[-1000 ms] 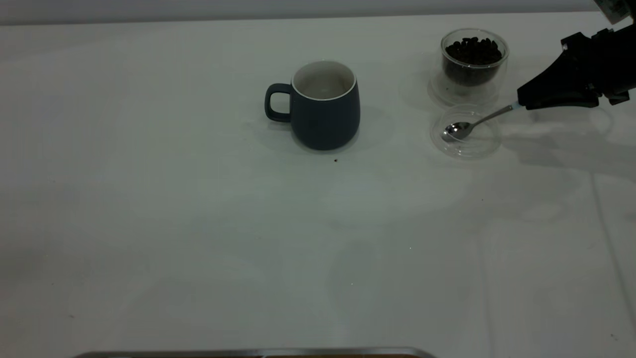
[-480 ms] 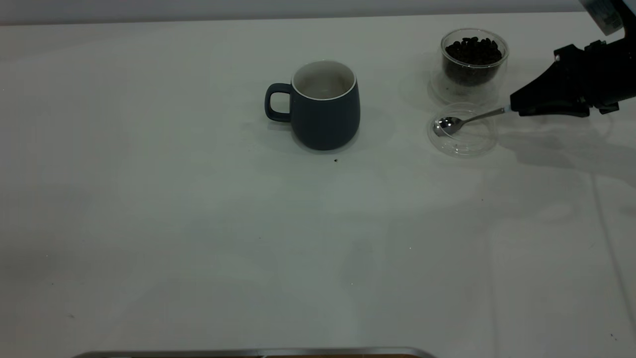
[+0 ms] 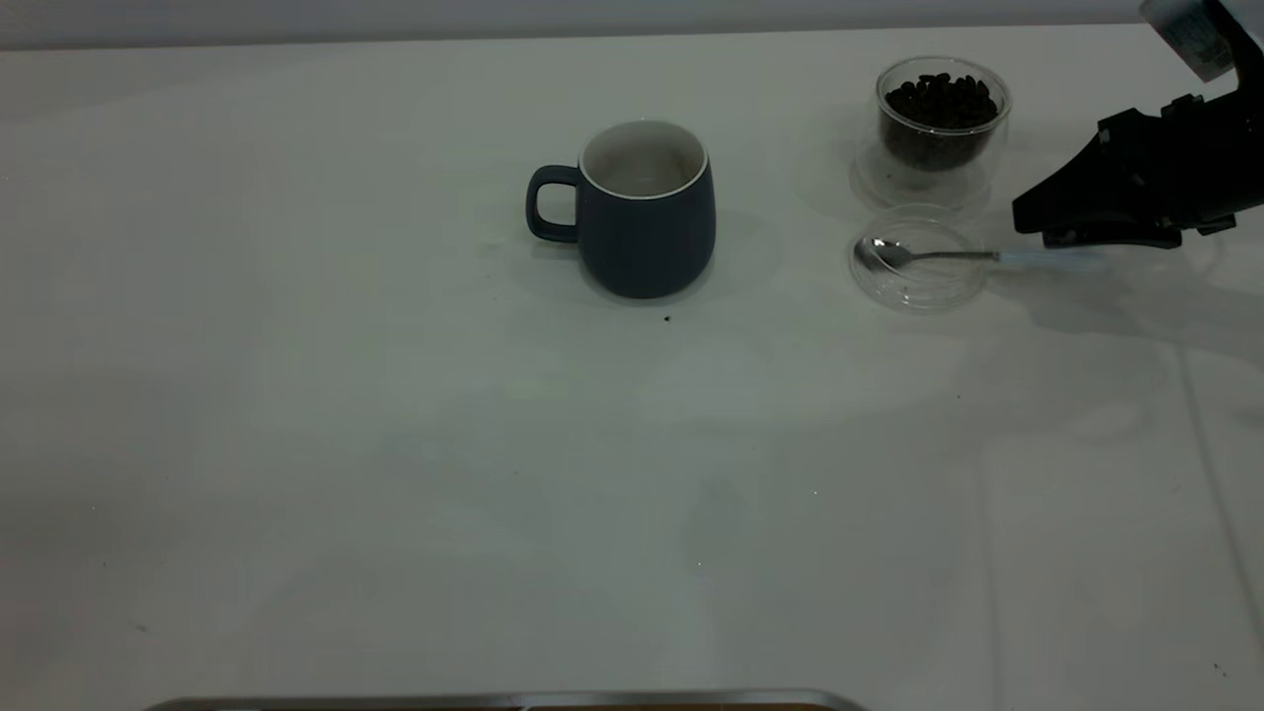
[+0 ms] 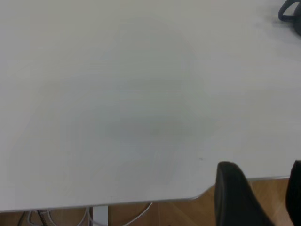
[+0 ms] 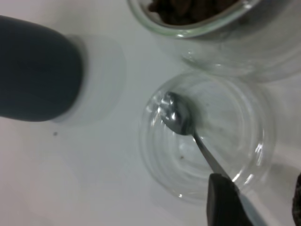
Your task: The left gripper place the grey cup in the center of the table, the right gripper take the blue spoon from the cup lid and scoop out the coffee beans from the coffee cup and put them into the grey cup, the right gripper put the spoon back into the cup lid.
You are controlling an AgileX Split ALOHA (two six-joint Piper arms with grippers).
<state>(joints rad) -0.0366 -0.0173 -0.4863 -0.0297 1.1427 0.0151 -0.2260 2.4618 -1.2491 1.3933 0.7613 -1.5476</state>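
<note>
The grey cup [image 3: 647,212] stands upright at the table's far middle, handle to the left; it also shows in the right wrist view [image 5: 33,70]. The glass coffee cup [image 3: 941,123] with beans stands at the far right. In front of it lies the clear cup lid [image 3: 920,286]. The spoon [image 3: 889,254] rests with its bowl in the lid and its pale blue handle sticking out over the rim. My right gripper [image 3: 1032,222] is open just above the handle; in its wrist view [image 5: 258,200] the handle passes between the spread fingers. My left gripper [image 4: 263,193] is open at the table's edge.
A small dark speck [image 3: 668,319] lies on the white table [image 3: 395,444] in front of the grey cup. A metal strip [image 3: 494,701] runs along the near edge. Cables [image 4: 56,217] hang below the table's edge by the left gripper.
The right gripper lowered the spoon into the lid and let go. The handle now sticks out over the lid's rim, and the gripper has come down slightly.
</note>
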